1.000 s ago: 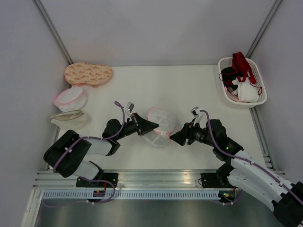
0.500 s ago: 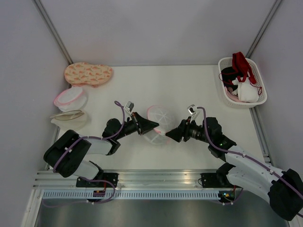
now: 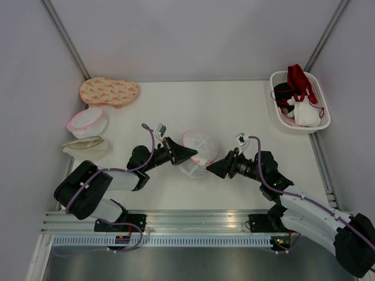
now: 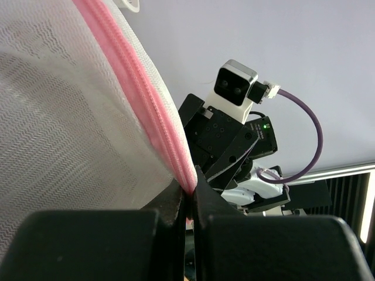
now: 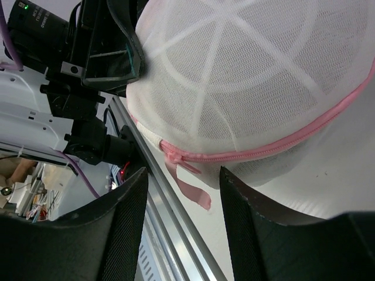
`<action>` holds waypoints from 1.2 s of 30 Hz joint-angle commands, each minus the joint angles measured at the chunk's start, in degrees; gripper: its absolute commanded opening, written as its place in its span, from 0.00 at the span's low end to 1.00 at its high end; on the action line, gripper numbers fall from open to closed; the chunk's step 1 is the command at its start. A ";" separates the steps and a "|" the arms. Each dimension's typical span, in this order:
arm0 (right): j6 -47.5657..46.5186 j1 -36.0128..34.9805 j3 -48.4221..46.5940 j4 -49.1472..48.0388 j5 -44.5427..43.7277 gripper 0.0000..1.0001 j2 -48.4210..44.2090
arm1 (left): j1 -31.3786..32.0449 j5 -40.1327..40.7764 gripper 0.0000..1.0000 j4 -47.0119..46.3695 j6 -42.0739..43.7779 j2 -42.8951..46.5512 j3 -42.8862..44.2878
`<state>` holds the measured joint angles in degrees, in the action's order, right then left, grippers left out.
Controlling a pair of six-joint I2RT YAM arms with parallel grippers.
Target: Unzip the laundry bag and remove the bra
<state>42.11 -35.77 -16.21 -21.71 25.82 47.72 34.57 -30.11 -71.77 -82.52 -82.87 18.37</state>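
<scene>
The laundry bag point(image 3: 199, 151), a small white mesh dome with a pink zipper rim, is held tilted just above the table's middle. My left gripper point(image 3: 190, 156) is shut on that rim; in the left wrist view its fingertips point(image 4: 188, 198) pinch the pink zipper point(image 4: 146, 99). My right gripper point(image 3: 212, 170) is at the bag's lower right, open. In the right wrist view its jaws point(image 5: 183, 175) stand on either side of the pink zipper pull tab point(image 5: 192, 188) without touching it. The mesh dome point(image 5: 246, 76) fills the upper right of that view. The bra does not show.
A white basket point(image 3: 321, 111) with red, black and white garments stands at the back right. At the left lie an orange patterned item point(image 3: 109, 91), a fuller pink-rimmed bag point(image 3: 88, 122) and a beige-rimmed bag point(image 3: 85, 144). A metal rail point(image 3: 187, 222) runs along the near edge.
My right gripper has moved left, closer to the bag, and its jaws have narrowed a little. The left gripper keeps its pinch and the bag has tipped slightly up.
</scene>
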 commanded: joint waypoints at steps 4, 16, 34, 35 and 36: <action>2.63 -0.09 0.12 -9.21 1.16 0.49 3.24 | 0.06 1.63 0.02 -23.51 -2.12 1.31 1.58; 3.07 -0.09 -0.23 -10.55 1.16 0.14 2.12 | 0.15 1.72 0.02 -23.51 -1.59 2.54 -0.35; -10.37 -0.09 -6.46 27.22 -14.39 0.01 -6.76 | -0.29 -0.21 0.02 -23.33 -0.71 4.56 -2.55; -10.90 -0.09 -6.99 28.82 -17.10 0.00 -6.85 | -0.55 -0.48 0.02 -23.42 -0.71 4.73 -2.55; -12.12 -0.09 -8.13 30.57 -18.34 0.01 -6.77 | -0.64 -1.09 0.02 -23.42 -0.71 4.82 -2.55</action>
<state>35.77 -36.58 -21.78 -4.16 18.24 41.30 35.09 -30.04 -71.83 -82.63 -80.79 16.03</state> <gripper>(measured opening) 0.009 0.034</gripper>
